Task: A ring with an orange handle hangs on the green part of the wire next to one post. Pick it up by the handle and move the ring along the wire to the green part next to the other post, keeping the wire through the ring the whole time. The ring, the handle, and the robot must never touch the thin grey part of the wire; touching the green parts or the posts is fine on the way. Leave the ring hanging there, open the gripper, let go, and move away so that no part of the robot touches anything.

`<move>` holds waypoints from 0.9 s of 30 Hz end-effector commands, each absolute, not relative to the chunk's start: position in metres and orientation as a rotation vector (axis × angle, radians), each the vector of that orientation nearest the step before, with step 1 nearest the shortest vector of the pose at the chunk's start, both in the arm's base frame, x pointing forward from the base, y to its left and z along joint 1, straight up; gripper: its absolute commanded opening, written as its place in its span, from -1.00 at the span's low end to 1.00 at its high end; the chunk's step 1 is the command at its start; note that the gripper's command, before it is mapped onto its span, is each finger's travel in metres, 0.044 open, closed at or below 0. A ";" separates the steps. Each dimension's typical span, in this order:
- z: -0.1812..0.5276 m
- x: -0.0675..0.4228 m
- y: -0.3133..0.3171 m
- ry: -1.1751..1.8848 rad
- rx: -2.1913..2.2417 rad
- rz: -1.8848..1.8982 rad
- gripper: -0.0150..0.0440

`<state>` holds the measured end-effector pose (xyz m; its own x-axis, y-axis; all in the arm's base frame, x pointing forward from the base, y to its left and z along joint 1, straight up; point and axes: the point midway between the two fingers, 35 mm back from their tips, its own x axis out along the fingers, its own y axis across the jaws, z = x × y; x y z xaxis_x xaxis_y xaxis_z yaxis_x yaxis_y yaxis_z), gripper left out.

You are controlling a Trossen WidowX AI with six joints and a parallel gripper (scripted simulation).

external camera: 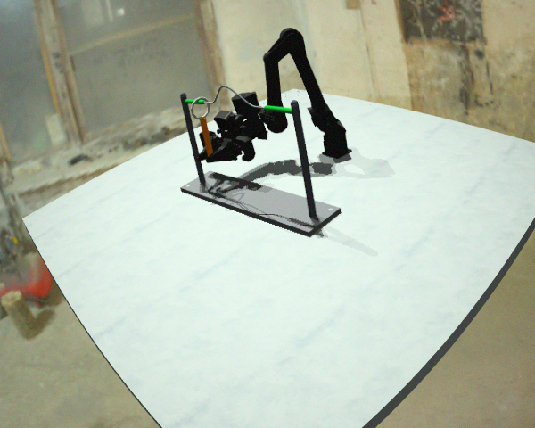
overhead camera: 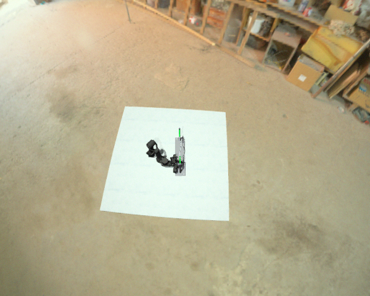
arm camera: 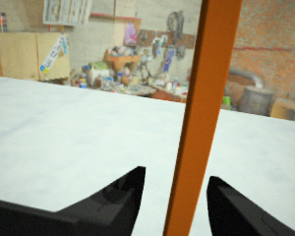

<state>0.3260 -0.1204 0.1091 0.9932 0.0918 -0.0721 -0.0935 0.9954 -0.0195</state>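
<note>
Your gripper (arm camera: pixel 176 174) stood part open with the handle (arm camera: pixel 206 98) between its fingers, a gap showing on each side, so you gripped nothing. The ring (external camera: pixel 200 108) hung on the green part (external camera: pixel 192 101) beside the post (external camera: pixel 192 138) nearer the bench's left edge in the exterior view, with the handle hanging below it, slightly tilted. The risks from here, as I judge them: if you closed off centre, one finger would have pushed the handle first and swung the ring. If you gripped that tilted handle low, it could have twisted in the jaws. The grey wire (external camera: pixel 224 92) rose in a hump just past the ring, so any straight slide toward the other green part (external camera: pixel 276 109) would have scraped the ring on it. Your wrist sat close under that stretch too. The bench (external camera: pixel 259 322) was a pale, marbled slab with a dark rim, and the grey plate (external camera: pixel 276 207) lay near its middle. Around it you had a worn workshop: stained concrete floor, cluttered wooden shelves, cardboard boxes and a grimy window.
</note>
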 end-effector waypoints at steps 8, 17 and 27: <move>0.110 0.327 -0.121 0.069 -0.019 0.089 0.05; 0.109 0.327 -0.120 0.070 -0.023 0.093 -0.22; 0.109 0.327 -0.120 0.070 -0.023 0.093 -1.00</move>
<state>0.3268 -0.1204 0.1093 0.9932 0.0918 -0.0712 -0.0934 0.9954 -0.0201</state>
